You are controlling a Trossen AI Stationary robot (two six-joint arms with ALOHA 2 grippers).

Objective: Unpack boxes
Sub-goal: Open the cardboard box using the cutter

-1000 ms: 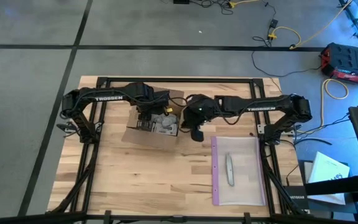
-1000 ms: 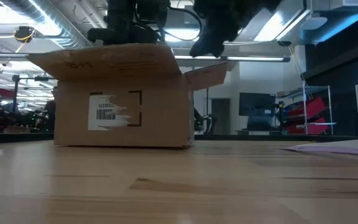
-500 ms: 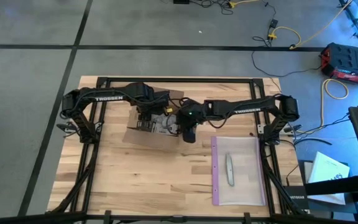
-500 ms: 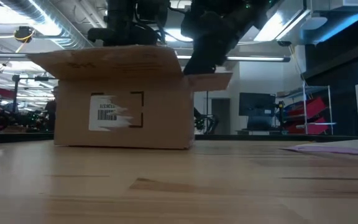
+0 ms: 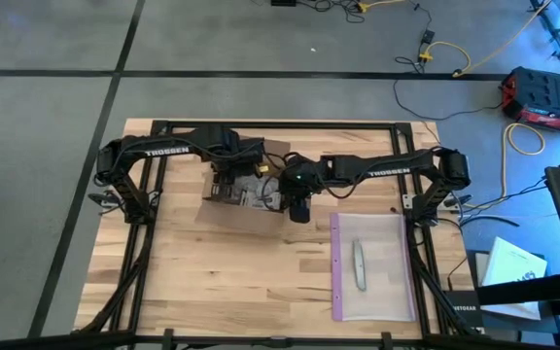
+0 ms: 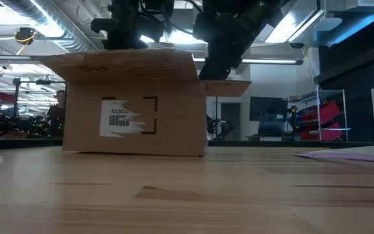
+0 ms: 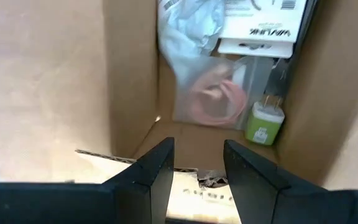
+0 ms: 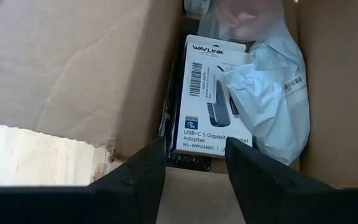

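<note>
Cardboard box point(image 6: 135, 104) sits on the wooden table point(image 5: 261, 262), toward the far side and left of centre, with its torn pale label point(image 6: 123, 117) facing the low camera and its flaps folded outward. Nearer, on the table's right half, lies a clear plastic bag with a purple zip edge point(image 5: 372, 267), with a small grey knife-like tool point(image 5: 360, 264) on it, well apart from the box.

Unpacking looks barely begun: the box is open, but its contents appear to be all inside. The right wrist view shows a white WAVLINK USB-C adapter carton point(image 8: 210, 93) with a crumpled pale plastic pouch point(image 8: 269, 99) beside it; the left wrist view adds a bagged pink cable coil point(image 7: 213, 99) and a green-and-white plug point(image 7: 265, 121).

The right gripper point(image 8: 191, 162) hangs over the box's right edge, fingers parted and empty, aimed at the carton. The left gripper point(image 7: 197, 168) is over the box's far-left part, jaws standing apart with nothing between them; whether it touches the box wall I cannot tell.

My judgement: every item has yet to be lifted out.
</note>
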